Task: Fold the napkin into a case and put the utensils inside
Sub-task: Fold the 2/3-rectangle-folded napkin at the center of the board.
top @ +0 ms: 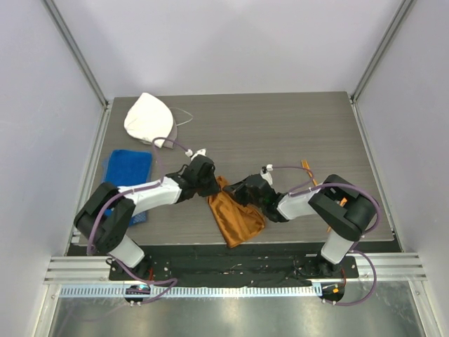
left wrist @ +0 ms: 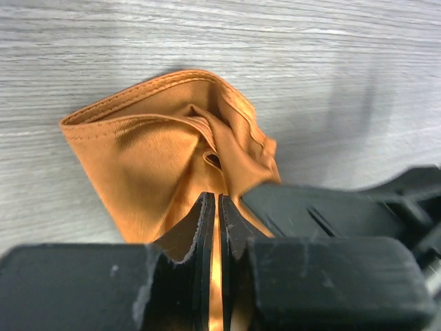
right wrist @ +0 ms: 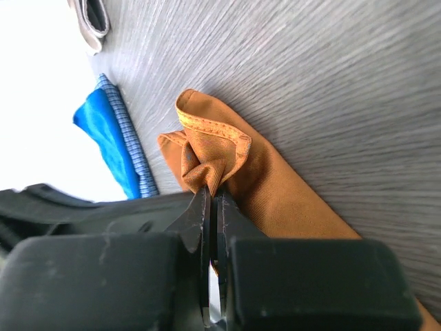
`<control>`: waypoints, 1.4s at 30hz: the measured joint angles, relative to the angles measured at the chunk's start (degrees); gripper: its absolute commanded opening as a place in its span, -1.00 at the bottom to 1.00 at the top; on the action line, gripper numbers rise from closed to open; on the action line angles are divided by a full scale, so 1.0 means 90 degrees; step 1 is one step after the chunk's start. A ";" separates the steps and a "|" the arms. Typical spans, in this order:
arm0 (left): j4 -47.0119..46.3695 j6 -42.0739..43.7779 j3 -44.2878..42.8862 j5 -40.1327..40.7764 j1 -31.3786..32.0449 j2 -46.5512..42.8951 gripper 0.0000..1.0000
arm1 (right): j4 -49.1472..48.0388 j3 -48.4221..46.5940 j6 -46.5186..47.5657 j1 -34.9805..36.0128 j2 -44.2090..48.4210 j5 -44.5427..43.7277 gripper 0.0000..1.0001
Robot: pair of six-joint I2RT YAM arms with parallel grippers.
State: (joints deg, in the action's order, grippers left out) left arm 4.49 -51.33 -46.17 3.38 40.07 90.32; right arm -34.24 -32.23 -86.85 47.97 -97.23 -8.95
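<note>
The rust-orange napkin (top: 236, 217) lies creased and partly folded on the table near the front edge, between the two arms. My left gripper (top: 212, 185) is at its far left corner, shut on a pinch of the cloth (left wrist: 158, 152), which runs between the jaws (left wrist: 216, 200). My right gripper (top: 243, 191) is at the far edge just to the right, shut on a bunched fold of the napkin (right wrist: 213, 155) at its tips (right wrist: 213, 193). Thin orange utensil parts (top: 306, 166) show behind the right arm, mostly hidden by it.
A blue towel (top: 128, 168) lies at the left edge and also shows in the right wrist view (right wrist: 103, 134). A white rounded cloth cap (top: 149, 119) sits at the back left. Grey walls stand on three sides of the wood-grain table (top: 280, 133).
</note>
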 measured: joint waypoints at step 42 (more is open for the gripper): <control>0.0510 0.0024 -0.0243 -0.0891 0.0039 0.0330 -0.77 | 0.0765 0.0471 0.5804 -0.2186 0.0634 0.3900 -0.62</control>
State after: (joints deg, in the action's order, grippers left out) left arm 9.08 -51.11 -48.36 -4.64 40.42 93.30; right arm -27.35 -27.99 -34.61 28.29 -91.53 26.15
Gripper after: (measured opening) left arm 0.127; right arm 0.378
